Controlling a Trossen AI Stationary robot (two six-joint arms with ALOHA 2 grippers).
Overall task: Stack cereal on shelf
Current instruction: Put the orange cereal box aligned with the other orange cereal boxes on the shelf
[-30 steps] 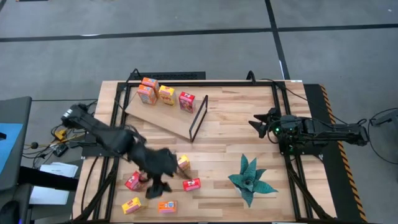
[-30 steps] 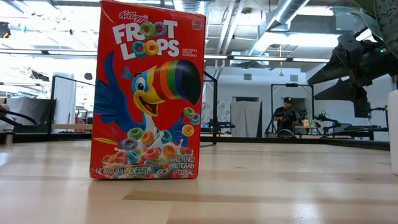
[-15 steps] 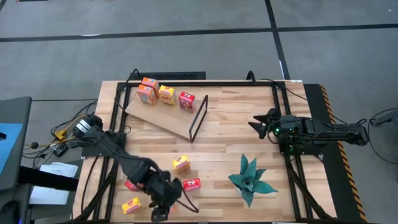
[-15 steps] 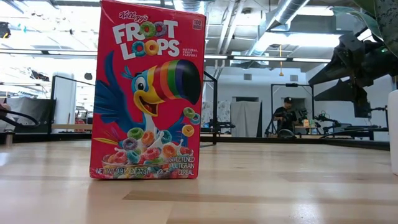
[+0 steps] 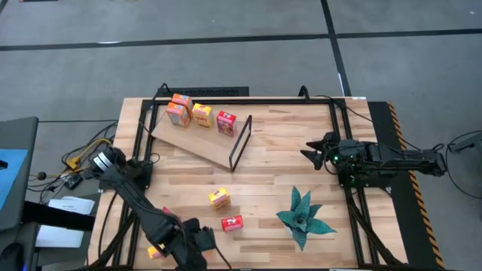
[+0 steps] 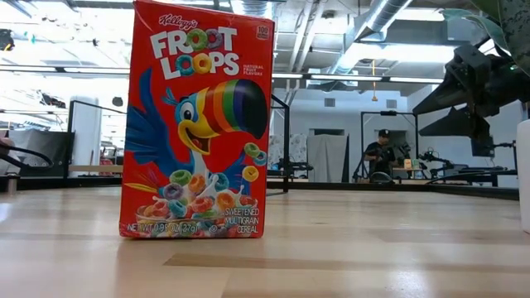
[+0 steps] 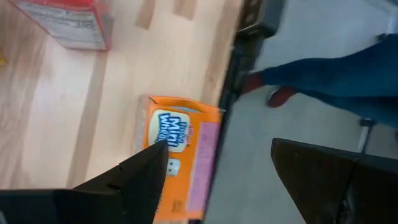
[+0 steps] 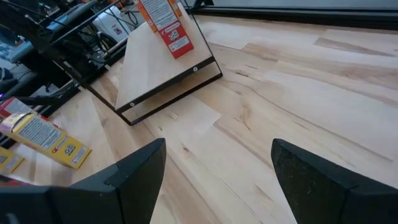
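Left gripper (image 7: 214, 165) is hovering spread over an orange cereal box (image 7: 180, 158) at the table (image 5: 286, 181) edge; right gripper (image 5: 310, 147) is idling agape beside the shelf (image 5: 197, 137)

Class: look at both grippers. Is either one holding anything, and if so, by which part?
Nothing is held. The left gripper has its jaws open above an orange cereal box at the table's near edge, not closed on it. The right gripper waits open over bare table.

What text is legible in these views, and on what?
"Kellogg's", "FROOT LOOPS", "SWEETENED MULTIGRAIN CEREAL": tall red cardboard cereal box, low view.
"Mini Wheats": flat orange cardboard cereal box at the table edge, under the open left gripper.
Print on the other small boxes: too small or blurred.
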